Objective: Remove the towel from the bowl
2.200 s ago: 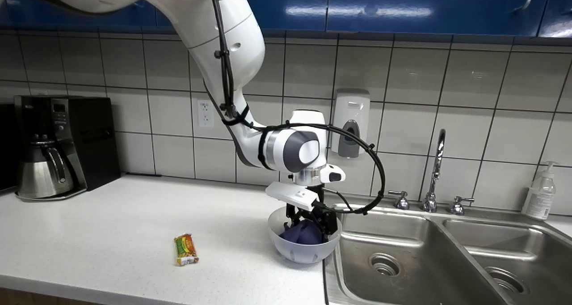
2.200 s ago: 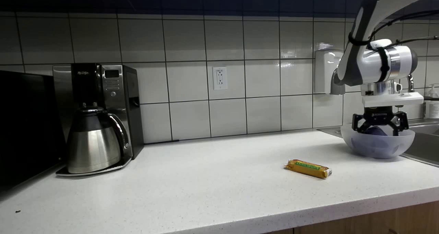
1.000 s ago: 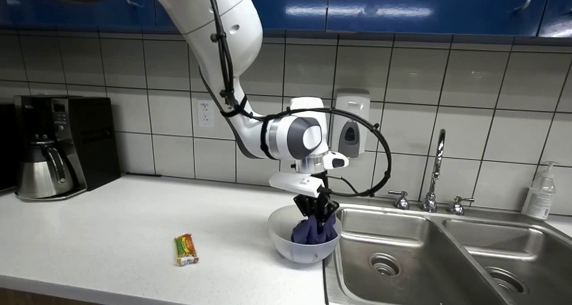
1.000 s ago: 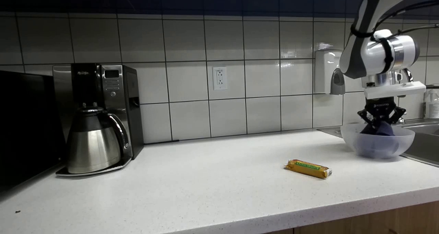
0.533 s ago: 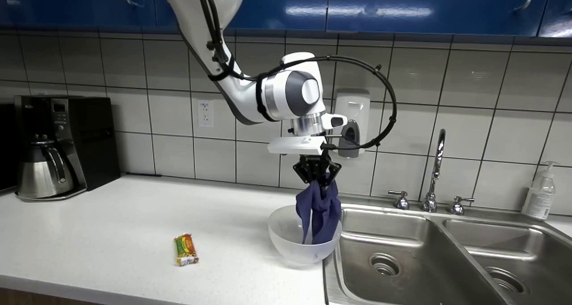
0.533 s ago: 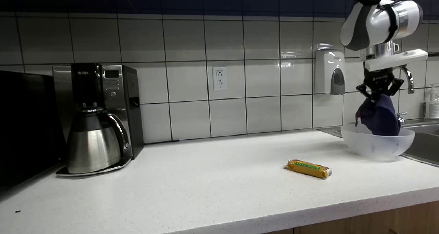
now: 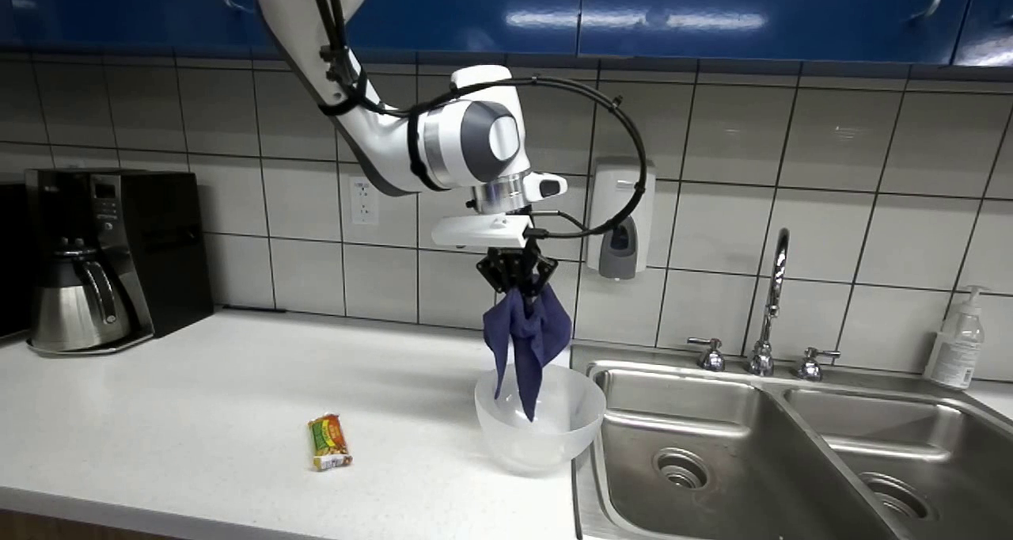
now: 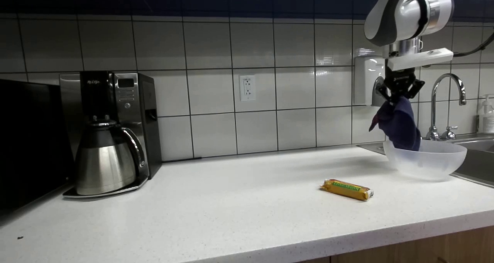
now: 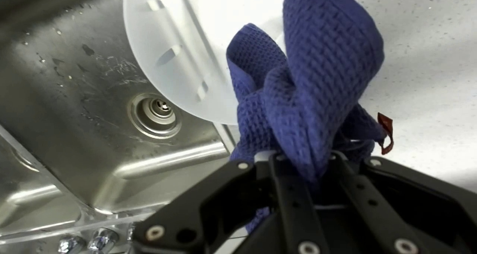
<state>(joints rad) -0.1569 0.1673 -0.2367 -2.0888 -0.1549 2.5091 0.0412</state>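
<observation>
Towel (image 7: 529, 334) hangs in an exterior view beneath the gripper (image 7: 522, 287), bunched in the pinch so that its corners fall free over the bowl (image 7: 538, 449). The jaws are drawn nearly together, parted only by the folds they hold, which is probably grip enough for something this light. The bowl sits at the very edge of the sink (image 7: 732, 477), so lifting straight up likely suits it better than pulling sideways.

In an exterior view, the wrapped snack (image 8: 346, 189) lies on the countertop (image 8: 231, 201) between bowl and coffee maker (image 8: 129, 118), seemingly no part of the job. The towel's lowest corner hangs below the line of the bowl's rim; it dips inside.

In the wrist view, a red loop (image 9: 387, 133) on the towel points toward the countertop, while the drain (image 9: 156, 114) shows past the bowl. A touch more height would, I judge, let the towel clear the rim without tipping the bowl.
</observation>
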